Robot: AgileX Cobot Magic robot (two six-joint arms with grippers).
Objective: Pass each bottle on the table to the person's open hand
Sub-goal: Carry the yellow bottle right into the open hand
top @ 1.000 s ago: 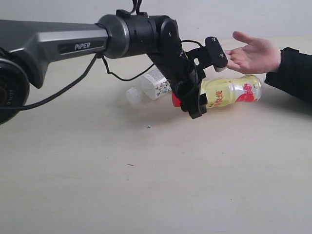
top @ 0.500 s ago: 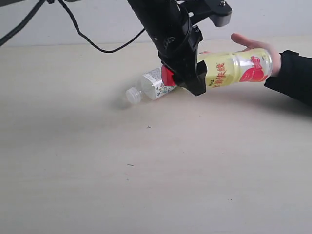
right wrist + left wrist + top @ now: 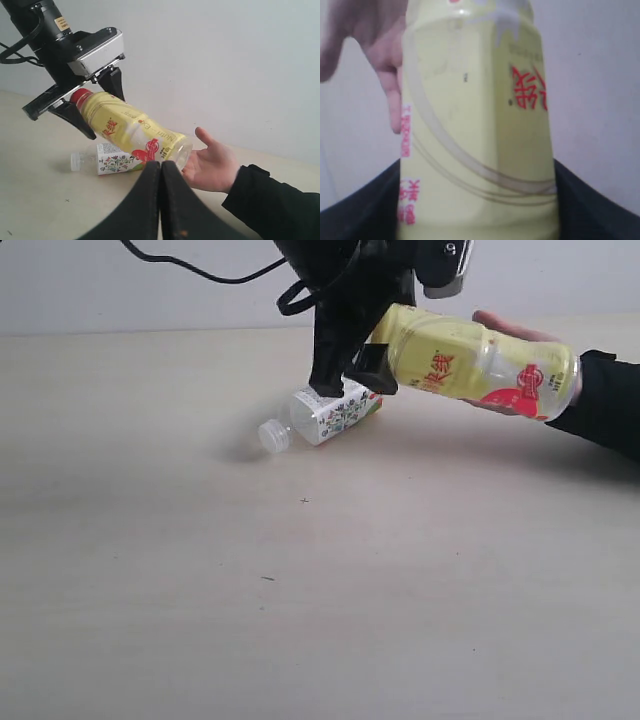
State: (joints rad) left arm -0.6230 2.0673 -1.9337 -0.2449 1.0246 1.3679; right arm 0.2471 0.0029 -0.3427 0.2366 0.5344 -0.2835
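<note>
Left claw (image 3: 352, 375) grips yellow bottle (image 3: 470, 365) near its red cap; bottle tilted, base over open hand (image 3: 212, 167). White-labelled bottle (image 3: 330, 415) lies on table (image 3: 300, 590) under the claw. Right claw (image 3: 160, 172) closed, empty.

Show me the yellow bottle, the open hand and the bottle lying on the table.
yellow bottle (image 3: 450, 355): exterior view, yellow label.
open hand (image 3: 212, 169): right wrist view, palm.
lying bottle (image 3: 335, 412): exterior view, printed label.
</note>
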